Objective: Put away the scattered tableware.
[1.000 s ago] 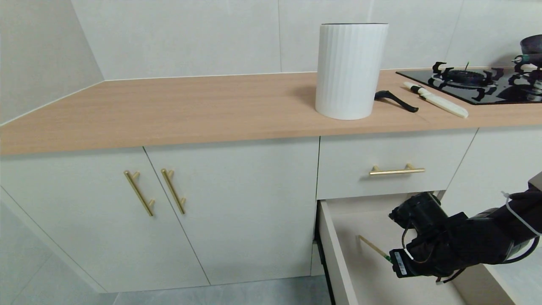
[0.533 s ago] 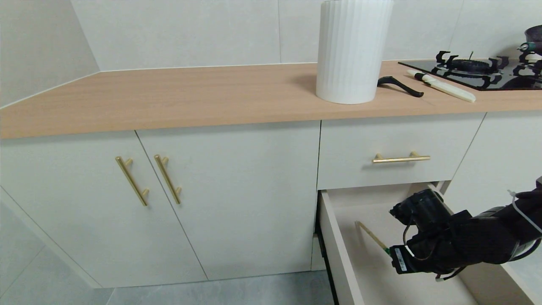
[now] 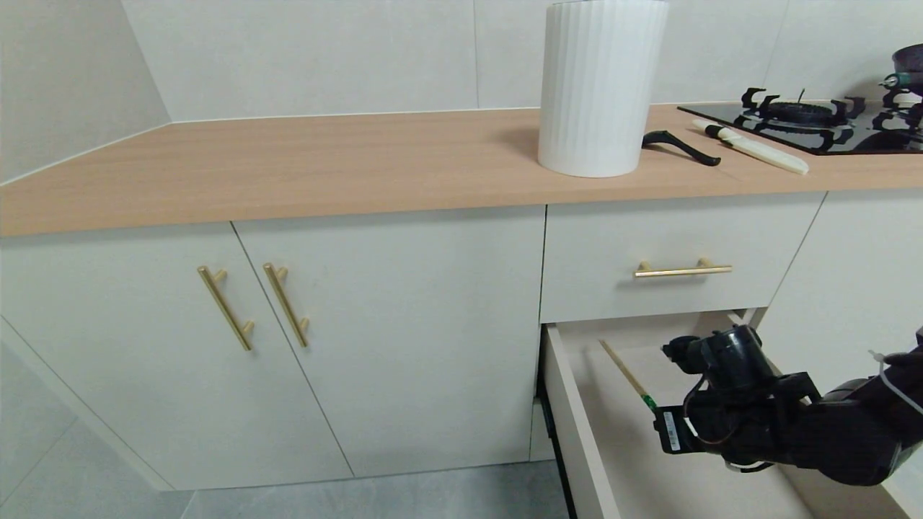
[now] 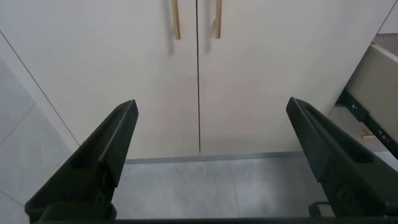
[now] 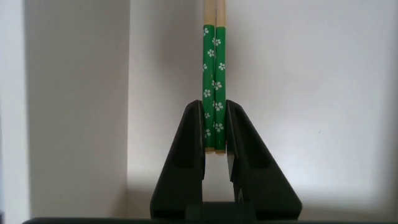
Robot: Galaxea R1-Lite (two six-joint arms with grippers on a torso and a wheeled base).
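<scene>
My right gripper (image 5: 215, 149) is shut on a pair of wooden chopsticks (image 5: 213, 74) with green flower-patterned ends. In the head view the chopsticks (image 3: 624, 373) point up and to the left from the right gripper (image 3: 657, 414), inside the open lower drawer (image 3: 577, 432). On the wooden counter (image 3: 324, 166) lie a black-handled utensil (image 3: 681, 148) and a cream knife (image 3: 753, 148), to the right of a tall white ribbed container (image 3: 598, 86). My left gripper (image 4: 211, 162) hangs open in front of the cabinet doors (image 4: 199, 74), above the floor.
A closed drawer with a gold handle (image 3: 681, 270) sits above the open one. Two gold door handles (image 3: 252, 306) stand on the left cabinet doors. A black gas hob (image 3: 815, 126) lies at the counter's far right. Grey floor (image 4: 205, 186) spreads below.
The head camera tilted down a second ago. Since half a second ago my right gripper has risen slightly and shifted a little left, and the chopsticks now stick up higher toward the drawer's back.
</scene>
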